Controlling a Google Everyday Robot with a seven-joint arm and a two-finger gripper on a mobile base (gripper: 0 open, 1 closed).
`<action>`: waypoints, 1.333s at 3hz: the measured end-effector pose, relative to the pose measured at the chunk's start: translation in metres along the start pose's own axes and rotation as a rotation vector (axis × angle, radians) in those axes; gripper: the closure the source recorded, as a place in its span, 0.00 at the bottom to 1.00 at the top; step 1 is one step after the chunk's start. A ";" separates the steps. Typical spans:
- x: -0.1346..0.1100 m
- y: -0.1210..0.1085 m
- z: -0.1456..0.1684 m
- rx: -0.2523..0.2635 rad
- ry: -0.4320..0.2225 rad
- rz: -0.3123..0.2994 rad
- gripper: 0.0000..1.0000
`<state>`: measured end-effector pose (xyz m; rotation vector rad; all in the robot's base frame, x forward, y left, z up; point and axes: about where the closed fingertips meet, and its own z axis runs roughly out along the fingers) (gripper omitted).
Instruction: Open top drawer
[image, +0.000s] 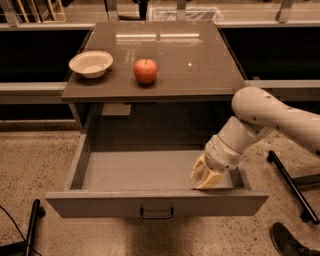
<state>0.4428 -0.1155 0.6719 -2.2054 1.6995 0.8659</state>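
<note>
The top drawer (100, 204) stands pulled far out of the grey cabinet, toward the camera. Its flat grey front panel carries a small dark loop handle (156, 214) at the centre. The inside of the drawer is bare. My gripper (206, 176) is cream-coloured and hangs down inside the drawer at its front right corner, just behind the front panel. The white arm (270, 115) reaches in from the right. No other drawers show in this view.
The cabinet top (200, 65) holds a white bowl (91, 63) at the left and a red apple (145, 70) near the middle. A black stand leg (290, 185) lies on the speckled floor at the right, another (32, 225) at the lower left. A dark shoe (290, 242) sits at the bottom right.
</note>
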 end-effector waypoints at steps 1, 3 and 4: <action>-0.004 0.001 -0.007 0.043 -0.018 0.006 1.00; -0.023 -0.036 -0.051 0.268 -0.049 -0.063 1.00; -0.023 -0.039 -0.052 0.279 -0.049 -0.066 0.82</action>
